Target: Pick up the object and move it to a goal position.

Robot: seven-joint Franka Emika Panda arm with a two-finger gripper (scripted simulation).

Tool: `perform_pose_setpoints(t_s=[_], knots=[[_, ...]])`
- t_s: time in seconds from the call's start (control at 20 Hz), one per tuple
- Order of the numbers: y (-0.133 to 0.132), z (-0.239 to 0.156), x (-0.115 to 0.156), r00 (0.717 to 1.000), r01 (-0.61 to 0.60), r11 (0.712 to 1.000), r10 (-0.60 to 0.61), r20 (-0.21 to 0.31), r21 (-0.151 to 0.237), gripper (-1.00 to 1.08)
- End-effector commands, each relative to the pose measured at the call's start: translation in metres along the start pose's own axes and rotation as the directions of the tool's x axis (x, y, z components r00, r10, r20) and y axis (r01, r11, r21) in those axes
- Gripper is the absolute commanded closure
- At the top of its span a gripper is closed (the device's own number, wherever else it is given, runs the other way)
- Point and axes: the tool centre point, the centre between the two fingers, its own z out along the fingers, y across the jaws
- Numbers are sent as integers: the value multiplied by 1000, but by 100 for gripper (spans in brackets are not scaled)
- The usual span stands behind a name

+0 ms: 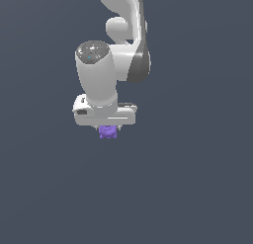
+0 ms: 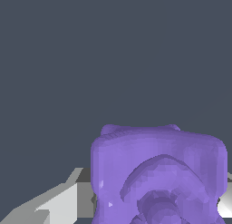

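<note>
The white robot gripper [image 1: 108,128] points straight down, its fingers pinching a small knobbly purple cube-shaped lump [image 1: 107,132], which sits right beneath the hand, filling the lower middle and right of the wrist view.

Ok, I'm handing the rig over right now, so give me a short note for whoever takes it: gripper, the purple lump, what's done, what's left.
Gripper: pointing down, shut on the purple object, which sits right under the hand in the exterior view. The wrist view shows the purple object filling the space between the fingers.
Object: it appears to be in the grasp; whether it is off the ground cannot be told against the plain dark background.
Done: the grasp appears made.
Left: carry it to the goal position. No goal marker shows in either view, so confirm the target before moving.
</note>
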Motion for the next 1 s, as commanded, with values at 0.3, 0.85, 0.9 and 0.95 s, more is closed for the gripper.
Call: perform_pose_setpoints(t_s=[0.3,0.85,0.9,0.95], knots=[[1,-85,1,1000,0,1000,0,1,0,108],[2,-129,5,1000,0,1000,0,1,0,108],[2,-130,5,1000,0,1000,0,1,0,108],[2,-130,5,1000,0,1000,0,1,0,108]])
